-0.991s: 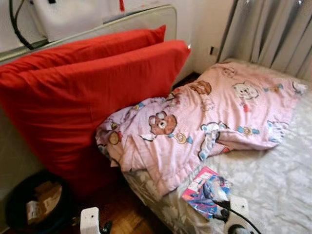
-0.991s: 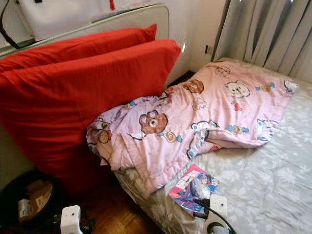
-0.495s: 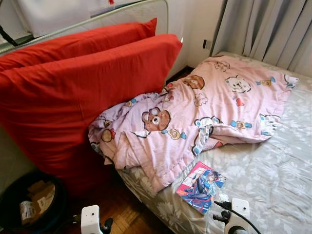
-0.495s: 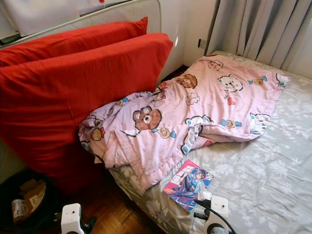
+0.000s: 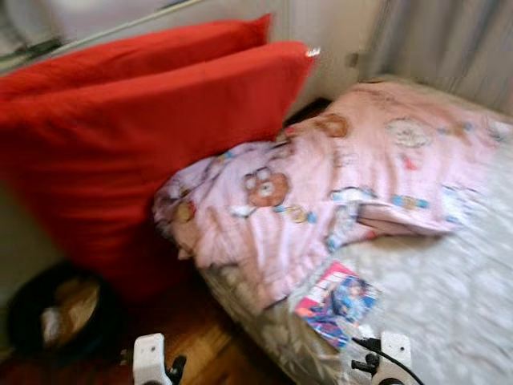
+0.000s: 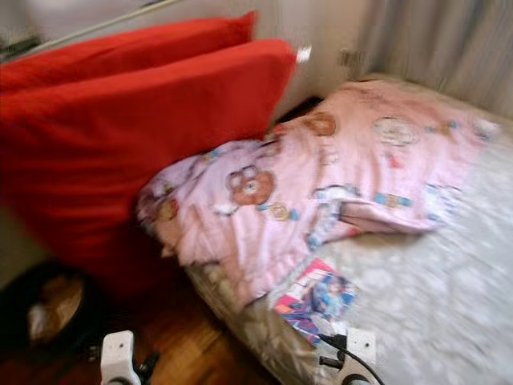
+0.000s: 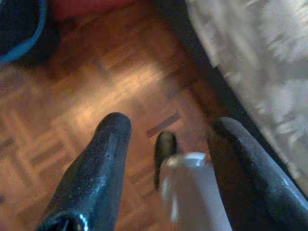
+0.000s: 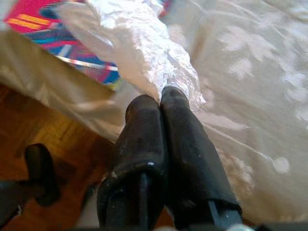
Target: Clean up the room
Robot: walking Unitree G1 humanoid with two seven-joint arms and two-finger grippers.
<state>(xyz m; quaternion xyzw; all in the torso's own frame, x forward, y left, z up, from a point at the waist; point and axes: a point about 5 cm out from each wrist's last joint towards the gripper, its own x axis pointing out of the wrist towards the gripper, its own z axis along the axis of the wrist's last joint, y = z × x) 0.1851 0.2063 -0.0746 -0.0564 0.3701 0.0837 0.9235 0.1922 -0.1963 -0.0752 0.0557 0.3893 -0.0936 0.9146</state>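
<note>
The right gripper (image 8: 161, 98), jaws pinched on a white wrapper (image 8: 132, 45), hangs over the bed (image 8: 250, 77) edge, magazine (image 8: 48, 36) at its 11 o'clock; the left gripper (image 7: 168, 130) gapes empty above the floor (image 7: 96, 82).

Two red cushions (image 5: 152, 144) lean beside the bed; grey curtains (image 5: 449, 40) hang behind.

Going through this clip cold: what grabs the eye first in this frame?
Two big red cushions stand on edge beside the bed. A crumpled pink cartoon-print blanket lies against them across the bed, and a colourful magazine lies near the bed's edge. The right gripper is shut on a crinkled clear plastic wrapper just above that magazine.
</note>
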